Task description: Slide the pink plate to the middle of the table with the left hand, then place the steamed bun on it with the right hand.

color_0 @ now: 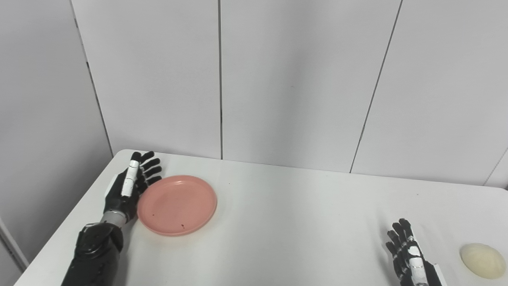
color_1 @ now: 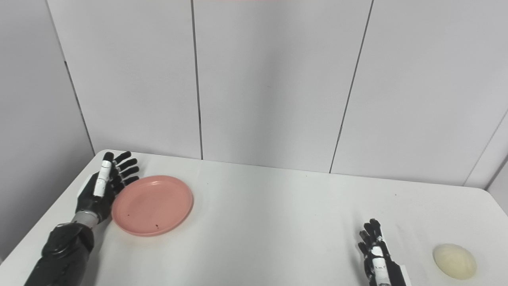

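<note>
Pink plate (color_0: 177,205), left hand (color_0: 129,186) touching rim

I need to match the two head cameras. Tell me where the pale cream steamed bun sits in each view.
Left eye view: the pale cream steamed bun lies near the lower right corner, almost at the edge.
Right eye view: it lies lower right too, farther from the edge.
Shared landmark: the black right hand, just to the bun's left in both.

A pink plate (color_0: 177,205) with dark specks and a cream bun (color_0: 482,260) on a white table (color_0: 285,222); black hands (color_0: 131,186) with white-striped thumbs, grey-white panelled wall (color_0: 297,79).
</note>
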Controlling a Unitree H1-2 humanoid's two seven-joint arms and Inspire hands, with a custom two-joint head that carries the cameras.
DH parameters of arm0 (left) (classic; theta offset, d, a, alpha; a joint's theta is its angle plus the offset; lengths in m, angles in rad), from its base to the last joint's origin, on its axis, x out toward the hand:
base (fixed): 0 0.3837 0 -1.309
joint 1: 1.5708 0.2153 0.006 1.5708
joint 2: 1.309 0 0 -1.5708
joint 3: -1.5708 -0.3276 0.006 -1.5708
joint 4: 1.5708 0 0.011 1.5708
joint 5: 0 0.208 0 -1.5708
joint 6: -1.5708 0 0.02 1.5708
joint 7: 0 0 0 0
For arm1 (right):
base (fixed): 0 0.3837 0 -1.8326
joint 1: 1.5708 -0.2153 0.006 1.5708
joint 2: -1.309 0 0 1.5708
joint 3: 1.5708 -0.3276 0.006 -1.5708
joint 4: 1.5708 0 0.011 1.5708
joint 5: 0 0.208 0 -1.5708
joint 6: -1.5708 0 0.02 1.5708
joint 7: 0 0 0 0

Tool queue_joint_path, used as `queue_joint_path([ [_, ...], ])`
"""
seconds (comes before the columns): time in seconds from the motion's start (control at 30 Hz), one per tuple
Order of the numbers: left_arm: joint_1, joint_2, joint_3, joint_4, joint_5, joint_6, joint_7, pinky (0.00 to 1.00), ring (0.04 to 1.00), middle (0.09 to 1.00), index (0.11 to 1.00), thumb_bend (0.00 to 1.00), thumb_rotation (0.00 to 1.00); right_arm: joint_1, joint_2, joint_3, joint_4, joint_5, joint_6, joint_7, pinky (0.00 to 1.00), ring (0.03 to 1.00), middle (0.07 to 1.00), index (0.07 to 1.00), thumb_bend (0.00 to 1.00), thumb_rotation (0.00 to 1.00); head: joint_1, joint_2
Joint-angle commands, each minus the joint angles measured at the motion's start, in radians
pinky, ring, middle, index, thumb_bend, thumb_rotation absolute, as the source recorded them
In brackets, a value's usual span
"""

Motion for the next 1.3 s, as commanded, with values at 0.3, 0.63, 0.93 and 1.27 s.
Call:
queue_joint_path([
  [0.3,-0.010,-0.029,-0.017,-0.065,0.001,0.015,-0.006,0.74,0.821,0.832,0.810,0.89,0.92,0.045,0.006,0.006,0.030,-0.016,-0.041,0.009,1.00,0.979,0.985,0.993,0.79,0.91,-0.004,0.003],
  [0.63,0.002,-0.061,-0.040,-0.134,0.010,0.053,-0.005,0.71,0.810,0.819,0.797,0.89,0.91,0.043,0.014,0.005,0.030,-0.018,-0.033,0.002,1.00,0.974,0.978,0.987,0.79,0.91,-0.008,0.001],
  [0.93,0.011,-0.098,-0.072,-0.167,0.034,0.087,0.010,0.71,0.816,0.815,0.792,0.90,0.90,0.041,0.015,0.009,0.027,-0.019,-0.028,0.003,1.00,0.976,0.981,0.990,0.79,0.91,-0.014,0.000],
  [1.27,0.004,-0.121,-0.109,-0.161,0.074,0.074,0.014,0.73,0.819,0.817,0.793,0.91,0.91,0.040,0.020,0.014,0.022,-0.024,-0.023,0.001,1.00,0.972,0.980,0.988,0.77,0.91,-0.023,0.001],
])
